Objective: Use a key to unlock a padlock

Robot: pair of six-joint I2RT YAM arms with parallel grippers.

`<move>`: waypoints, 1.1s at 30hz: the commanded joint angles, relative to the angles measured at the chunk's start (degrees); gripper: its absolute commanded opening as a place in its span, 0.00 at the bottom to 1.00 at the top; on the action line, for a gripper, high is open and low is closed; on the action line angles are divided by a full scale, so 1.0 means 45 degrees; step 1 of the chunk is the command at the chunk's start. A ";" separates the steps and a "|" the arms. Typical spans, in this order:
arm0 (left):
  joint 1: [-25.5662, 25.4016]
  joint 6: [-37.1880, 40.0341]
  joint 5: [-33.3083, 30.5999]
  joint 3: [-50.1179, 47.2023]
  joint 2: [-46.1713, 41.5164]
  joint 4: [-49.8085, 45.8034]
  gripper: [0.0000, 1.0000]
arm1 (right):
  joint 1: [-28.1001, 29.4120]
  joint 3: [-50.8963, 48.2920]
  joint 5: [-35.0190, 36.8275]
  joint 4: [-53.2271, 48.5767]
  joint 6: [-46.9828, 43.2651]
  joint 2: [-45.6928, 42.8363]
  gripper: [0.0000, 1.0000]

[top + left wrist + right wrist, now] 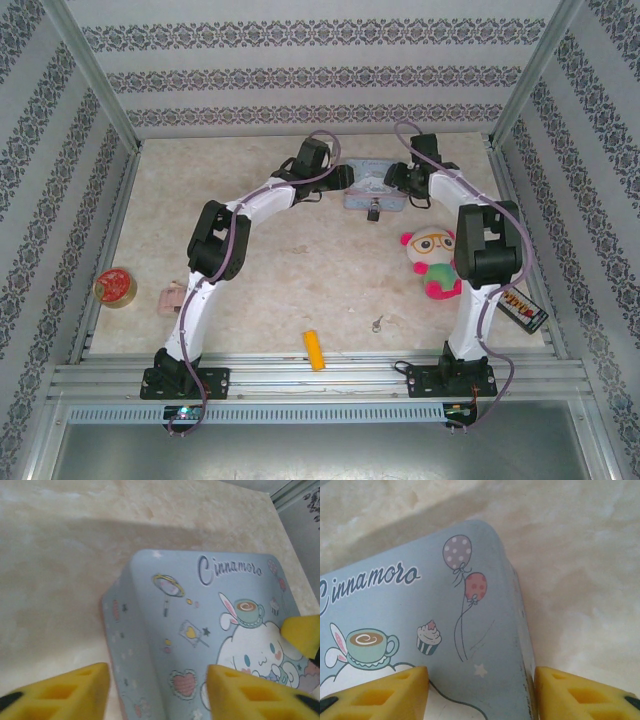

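The pale blue cartoon tin [372, 186] lies at the back middle of the table. The small dark padlock [373, 212] hangs at its front edge. The tiny silvery key [377, 322] lies alone on the table, well in front of both grippers. My left gripper [157, 696] is open and straddles the tin's [200, 630] left end, one finger over the lid, the other beside the wall. At the tin's [445, 630] right end my right gripper [480, 696] is open too, with one finger over the lid and one close against the side wall.
A plush toy [432, 262] sits right of centre near the right arm. An orange-yellow cylinder [315, 350] lies at the near edge. A red round tin [114, 287] and a pink object [172, 298] are at the left, a dark remote-like object [525, 310] at the right.
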 commanded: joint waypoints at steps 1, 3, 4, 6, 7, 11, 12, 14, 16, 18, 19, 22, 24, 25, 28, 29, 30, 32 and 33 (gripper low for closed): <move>-0.0216 0.0488 0.0072 -0.0072 0.0138 -0.0392 0.44 | 0.0592 0.0532 -0.0602 -0.0375 -0.0336 0.0456 0.55; -0.0219 0.0428 -0.0025 -0.0751 -0.0194 -0.0039 0.37 | 0.0825 0.0634 -0.0736 -0.0424 -0.0374 0.0556 0.54; -0.0216 0.0420 -0.0089 -0.1160 -0.0408 0.0228 0.35 | 0.0961 0.0684 -0.0785 -0.0460 -0.0423 0.0600 0.54; -0.0233 0.0386 -0.0220 -0.1971 -0.0826 0.0624 0.34 | 0.1186 0.0752 -0.0806 -0.0535 -0.0448 0.0652 0.54; -0.0217 0.0390 -0.0309 -0.2391 -0.1068 0.0769 0.34 | 0.1331 0.0788 -0.0839 -0.0575 -0.0467 0.0647 0.54; -0.0217 0.0173 -0.0612 -0.4493 -0.2376 0.1721 0.34 | 0.1915 0.0861 -0.1054 -0.0673 -0.0438 0.0616 0.53; -0.0231 0.0073 -0.0712 -0.5125 -0.2817 0.2023 0.34 | 0.2126 0.0885 -0.1097 -0.0730 -0.0418 0.0608 0.52; -0.0217 -0.0026 -0.1001 -0.6237 -0.3661 0.2450 0.34 | 0.2554 0.0971 -0.1152 -0.0940 -0.0338 0.0526 0.52; -0.0216 -0.0161 -0.1418 -0.7444 -0.4589 0.2794 0.35 | 0.3089 0.0897 -0.1157 -0.1048 -0.0187 0.0349 0.51; -0.0216 -0.0296 -0.1768 -0.8503 -0.5455 0.3027 0.35 | 0.3622 0.0758 -0.1099 -0.1073 0.0015 0.0163 0.51; -0.0226 -0.0401 -0.1927 -0.9054 -0.5913 0.3128 0.35 | 0.3910 0.0698 -0.1103 -0.1096 0.0130 0.0078 0.51; -0.0216 -0.0741 -0.2379 -1.0709 -0.7246 0.3471 0.35 | 0.4769 0.0533 -0.1201 -0.1176 0.0454 -0.0074 0.51; -0.0231 -0.0899 -0.2676 -1.1576 -0.8004 0.3451 0.36 | 0.5314 0.0321 -0.1191 -0.1120 0.0735 -0.0189 0.51; -0.0216 -0.0974 -0.2837 -1.1988 -0.8382 0.3374 0.36 | 0.5575 0.0188 -0.1220 -0.1074 0.0870 -0.0226 0.51; -0.0219 -0.1186 -0.3041 -1.3005 -0.9384 0.3268 0.36 | 0.6229 -0.0163 -0.1187 -0.0976 0.1241 -0.0367 0.51; -0.0216 -0.1262 -0.3043 -1.3295 -0.9637 0.3235 0.36 | 0.6389 -0.0327 -0.1121 -0.0891 0.1376 -0.0454 0.51; -0.0216 -0.1344 -0.3063 -1.3601 -0.9934 0.3180 0.36 | 0.6561 -0.0541 -0.1089 -0.0736 0.1514 -0.0564 0.51; -0.0216 -0.1505 -0.3163 -1.4115 -1.0486 0.3023 0.36 | 0.6825 -0.0872 -0.1012 -0.0516 0.1720 -0.0781 0.51; -0.0216 -0.1549 -0.3228 -1.4374 -1.0778 0.2979 0.36 | 0.6954 -0.0999 -0.0988 -0.0447 0.1803 -0.0874 0.51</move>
